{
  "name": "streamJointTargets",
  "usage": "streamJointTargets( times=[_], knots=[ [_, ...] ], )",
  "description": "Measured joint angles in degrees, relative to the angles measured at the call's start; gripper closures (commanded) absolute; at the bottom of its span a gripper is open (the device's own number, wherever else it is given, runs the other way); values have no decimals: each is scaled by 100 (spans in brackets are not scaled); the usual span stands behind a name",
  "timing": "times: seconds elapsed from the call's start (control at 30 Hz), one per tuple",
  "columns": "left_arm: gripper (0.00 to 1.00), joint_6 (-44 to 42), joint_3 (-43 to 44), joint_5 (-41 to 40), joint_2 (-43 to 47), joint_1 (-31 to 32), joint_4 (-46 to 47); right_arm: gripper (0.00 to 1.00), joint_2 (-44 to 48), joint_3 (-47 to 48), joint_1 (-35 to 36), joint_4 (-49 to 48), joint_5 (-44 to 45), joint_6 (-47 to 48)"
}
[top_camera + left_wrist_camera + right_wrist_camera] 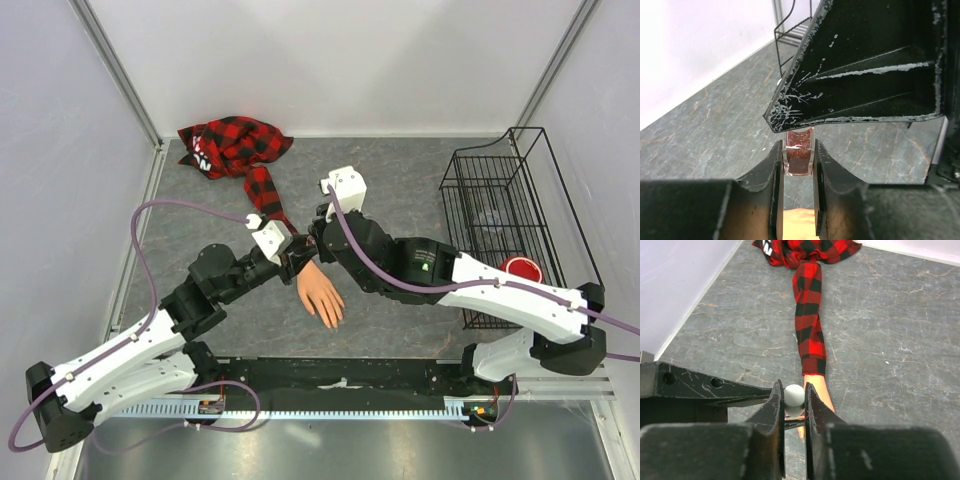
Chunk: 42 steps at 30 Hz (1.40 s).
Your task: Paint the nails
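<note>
A peach mannequin hand (322,295) lies palm down mid-table, coming out of a red-and-black plaid sleeve (262,190). Its nails are too small to make out. Both grippers meet just above its wrist. My left gripper (798,150) is shut on a small clear bottle (799,157) of reddish glitter polish, with the hand's skin (797,225) showing below. My right gripper (794,392) is just at the bottle's round white cap (794,396). Beyond the cap, the right wrist view shows the wrist (816,382) and sleeve (807,315).
A black wire basket (500,200) stands at the right, with a red round object (520,268) at its near end. The plaid garment bunches up at the back left (225,145). White walls close the table on three sides.
</note>
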<state>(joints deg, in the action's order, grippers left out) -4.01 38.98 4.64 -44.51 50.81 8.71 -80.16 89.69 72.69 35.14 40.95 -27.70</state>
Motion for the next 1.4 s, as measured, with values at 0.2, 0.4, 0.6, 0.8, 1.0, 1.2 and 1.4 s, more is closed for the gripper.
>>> streamJointTargets(
  times=[0.2,0.4,0.6,0.8,1.0,1.2,1.4],
  knots=[
    [98,433,105,118,39,2,-192,64,79,2,63,-9,-127,120],
    [98,1034,540,-4,-111,2,-807,36,81,92,87,28,-348,269],
    [98,1381,881,129,-70,0,-1357,9,334,326,98,236,-713,726],
    [98,1648,1054,616,262,-11,-1572,19,1016,339,-260,529,-2463,1412],
    [98,1993,1204,1665,396,-11,-1556,31,1399,332,-1163,525,-4857,1939],
    [98,2389,1211,2717,391,-11,-1405,33,1241,334,-1670,348,-6846,2166],
    [98,2540,1211,3034,442,-11,-1281,44,1082,302,-1784,129,-7764,2155]
  ],
)
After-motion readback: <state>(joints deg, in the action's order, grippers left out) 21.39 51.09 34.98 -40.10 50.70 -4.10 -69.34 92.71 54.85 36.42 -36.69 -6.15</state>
